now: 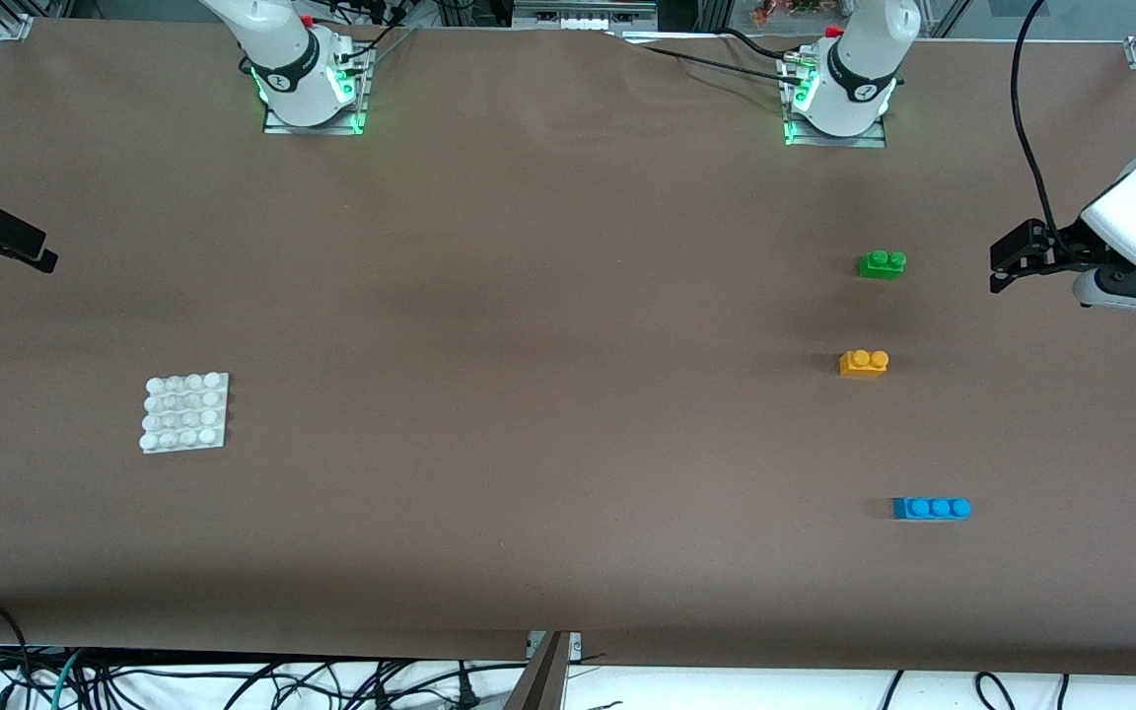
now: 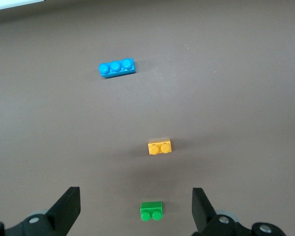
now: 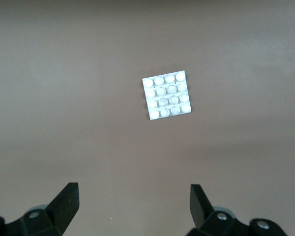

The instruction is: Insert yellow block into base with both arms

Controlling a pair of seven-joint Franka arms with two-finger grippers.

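Two white robot arms rise from green-lit bases along the top edge of the bench. The left arm (image 1: 1135, 212) bends in from its end of the bench, wrist pointing almost straight down, and its left gripper (image 1: 1007, 264) hangs in the air above the bench surface with the jaws spread wide and nothing between them. The right gripper (image 1: 31, 251) pokes in at the right arm's end, also aloft, its jaws likewise wide apart and holding nothing
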